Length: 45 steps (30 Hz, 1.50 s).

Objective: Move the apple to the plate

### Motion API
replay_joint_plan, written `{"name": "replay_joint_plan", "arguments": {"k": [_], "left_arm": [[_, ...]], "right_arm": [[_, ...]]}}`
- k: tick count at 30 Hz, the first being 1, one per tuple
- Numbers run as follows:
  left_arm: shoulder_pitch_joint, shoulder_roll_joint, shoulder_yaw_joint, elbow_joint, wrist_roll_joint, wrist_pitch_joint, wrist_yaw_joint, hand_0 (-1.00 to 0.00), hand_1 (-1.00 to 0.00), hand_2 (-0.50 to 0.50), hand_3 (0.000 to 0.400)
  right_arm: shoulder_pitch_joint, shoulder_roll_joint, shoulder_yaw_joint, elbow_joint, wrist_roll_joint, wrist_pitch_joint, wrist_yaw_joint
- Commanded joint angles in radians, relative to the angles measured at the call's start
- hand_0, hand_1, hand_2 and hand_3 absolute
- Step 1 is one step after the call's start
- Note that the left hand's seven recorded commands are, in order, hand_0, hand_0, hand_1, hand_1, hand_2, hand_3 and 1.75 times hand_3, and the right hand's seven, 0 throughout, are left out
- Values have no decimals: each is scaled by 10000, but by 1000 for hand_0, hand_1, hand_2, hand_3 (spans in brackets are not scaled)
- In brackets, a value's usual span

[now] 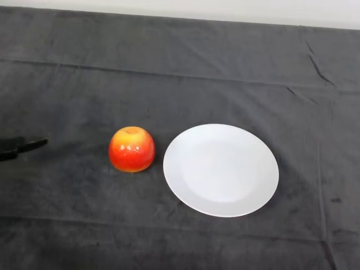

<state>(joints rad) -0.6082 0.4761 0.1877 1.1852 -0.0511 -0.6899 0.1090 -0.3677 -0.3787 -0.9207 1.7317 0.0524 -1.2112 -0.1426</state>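
A red and orange apple (131, 149) stands upright on the dark cloth, just left of a white round plate (221, 170); a narrow gap of cloth lies between them. The plate holds nothing. At the left edge of the head view only the black fingertips of my left hand (17, 147) show, stretched out straight and low over the cloth, pointing right. They are well to the left of the apple and touch nothing. The rest of the hand and the arm are out of view.
The dark cloth (180, 73) covers the whole table, with a few creases at the back and right. A pale strip (225, 10) runs along the far edge of the table.
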Motion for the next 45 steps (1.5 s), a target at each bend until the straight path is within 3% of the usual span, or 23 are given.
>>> {"name": "replay_joint_plan", "arguments": {"k": [1,22,45], "left_arm": [[-345,-239,-325,-146,263,-284,-242,0,0,0,0],[-502,-821,-1330,-302,1024,-422,-1252,0,0,0,0],[-1163,-1807,-2278,180,1692,36,-1424,0,0,0,0]], "right_arm": [[1107,1317,-88,1098,-14,644,-17],[1107,1318,-87,1096,-13,645,-17],[1107,1317,-87,1097,-14,644,-18]]}}
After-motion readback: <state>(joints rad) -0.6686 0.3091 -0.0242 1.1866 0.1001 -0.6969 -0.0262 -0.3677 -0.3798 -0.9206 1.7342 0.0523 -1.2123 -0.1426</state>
